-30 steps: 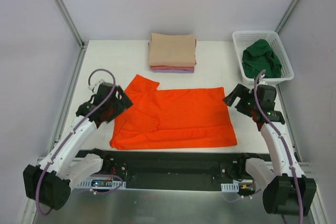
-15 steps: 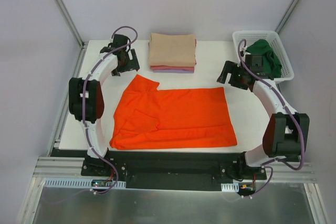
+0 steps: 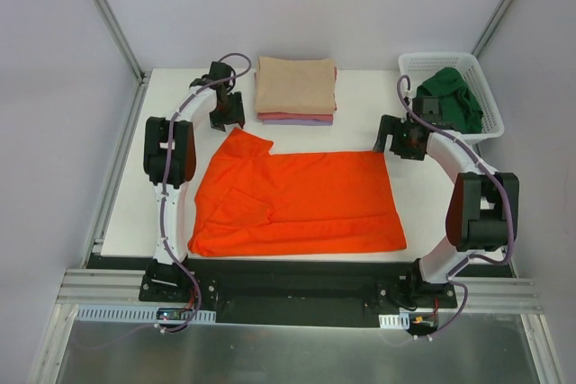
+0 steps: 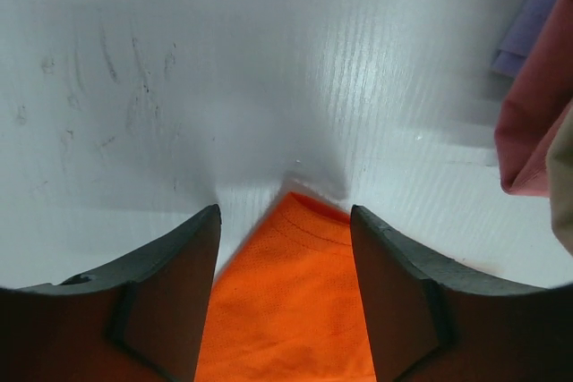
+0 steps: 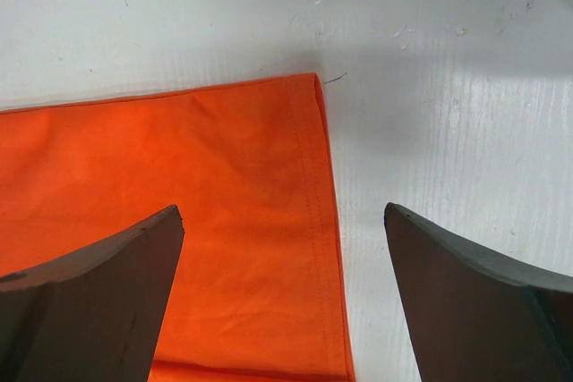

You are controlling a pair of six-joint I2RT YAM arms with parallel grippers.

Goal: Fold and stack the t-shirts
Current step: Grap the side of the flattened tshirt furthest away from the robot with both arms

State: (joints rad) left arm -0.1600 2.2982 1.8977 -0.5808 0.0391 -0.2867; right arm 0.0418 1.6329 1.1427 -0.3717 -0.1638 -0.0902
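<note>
The bright orange t-shirt lies spread on the white table. My left gripper is open just above its far left corner, and the left wrist view shows the orange cloth tip between the jaws. My right gripper is open above the far right corner, its jaws straddling the orange hem. A folded stack with the beige shirt on top, pink and lavender below, sits at the back. The dark green shirt lies in the basket.
The white mesh basket stands at the back right corner. The edge of the folded stack shows at the right of the left wrist view. Metal frame posts rise at both back corners.
Both arms have swung from the near sides of the shirt out to its far corners. The shirt has not moved.
</note>
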